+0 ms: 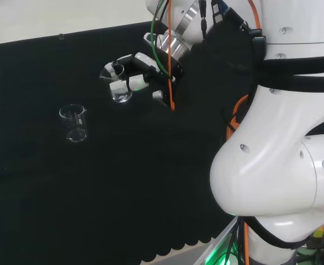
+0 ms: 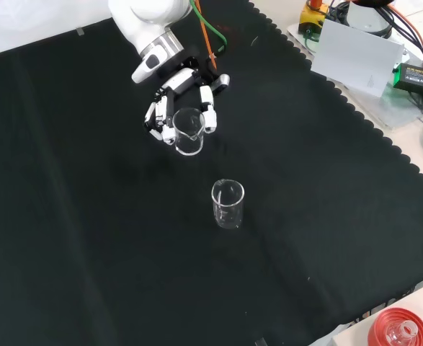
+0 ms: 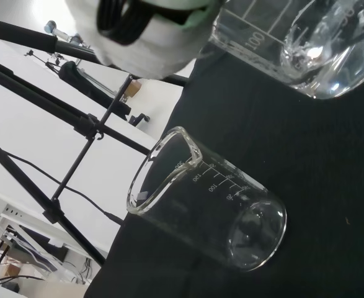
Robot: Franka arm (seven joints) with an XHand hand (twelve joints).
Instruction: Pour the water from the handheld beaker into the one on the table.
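The hand [image 2: 184, 101] had its fingers curled round the held beaker [image 2: 188, 132], the table beaker [image 2: 228, 204] at its five o'clock; tipping there risked spilling short

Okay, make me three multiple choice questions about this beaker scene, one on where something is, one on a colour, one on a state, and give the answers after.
1. In the front view, the beaker on the table stands where relative to the hand?
A. Nearer the camera
B. Farther off
C. Under a white link

2. What colour is the cloth?
A. Black
B. Blue
C. Red

3. The hand is:
A. Open
B. Shut on the handheld beaker
C. Pressing the cloth

Answers: 1 A, it sits lower in that view; 2 A, black throughout; 3 B, fingers curl round the glass.
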